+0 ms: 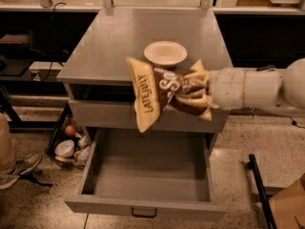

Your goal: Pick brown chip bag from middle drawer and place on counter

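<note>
Presently the gripper (pixel 196 90) sits in mid-air in front of the cabinet's right side, its pale fingers (pixel 200 78) clamped onto the right end of the brown chip bag (pixel 151 97). The white arm (pixel 257 89) reaches in from the right edge. Bag hangs crumpled, tilted, its left end lowest, "LATE JULY" lettering running down the yellow-edged side. It hovers off every surface, above the far part of the middle drawer (pixel 147 178) and just in front of the near edge of the counter (pixel 121 37). Drawer pulled fully out toward the near side, small dark handle (pixel 144 213) on its front. White bowl (pixel 165 53) on the counter near its near edge, right behind the bag's top. Floor clutter (pixel 71 144) left of the cabinet.
</note>
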`<action>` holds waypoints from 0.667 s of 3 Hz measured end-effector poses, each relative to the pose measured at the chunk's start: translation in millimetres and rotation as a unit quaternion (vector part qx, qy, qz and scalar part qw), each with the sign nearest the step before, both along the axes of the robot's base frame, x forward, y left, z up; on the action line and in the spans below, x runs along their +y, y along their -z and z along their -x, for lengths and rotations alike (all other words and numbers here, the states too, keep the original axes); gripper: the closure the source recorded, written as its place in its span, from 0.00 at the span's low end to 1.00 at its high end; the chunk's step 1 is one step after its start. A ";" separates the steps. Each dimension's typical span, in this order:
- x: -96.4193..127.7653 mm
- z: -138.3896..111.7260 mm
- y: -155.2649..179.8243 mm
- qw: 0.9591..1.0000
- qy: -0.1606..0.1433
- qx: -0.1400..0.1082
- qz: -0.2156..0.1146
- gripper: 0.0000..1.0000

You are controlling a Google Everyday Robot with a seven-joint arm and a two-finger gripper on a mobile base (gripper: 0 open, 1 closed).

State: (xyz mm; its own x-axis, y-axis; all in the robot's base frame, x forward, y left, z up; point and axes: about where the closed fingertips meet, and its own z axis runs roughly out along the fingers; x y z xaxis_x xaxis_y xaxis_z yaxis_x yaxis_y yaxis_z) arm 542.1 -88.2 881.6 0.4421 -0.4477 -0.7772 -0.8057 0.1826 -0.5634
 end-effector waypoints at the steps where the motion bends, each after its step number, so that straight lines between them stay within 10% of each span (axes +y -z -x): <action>1: -8.4 -17.3 -74.1 0.993 -0.009 -0.113 0.017 1.00; 2: -6.5 -39.0 -124.4 0.982 -0.024 -0.183 0.030 1.00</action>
State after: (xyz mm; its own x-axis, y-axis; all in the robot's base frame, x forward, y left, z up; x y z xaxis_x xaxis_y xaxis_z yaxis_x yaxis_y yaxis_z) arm 581.1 -94.7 1005.9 0.7082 -0.4603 -0.5353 -0.5546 0.1064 -0.8253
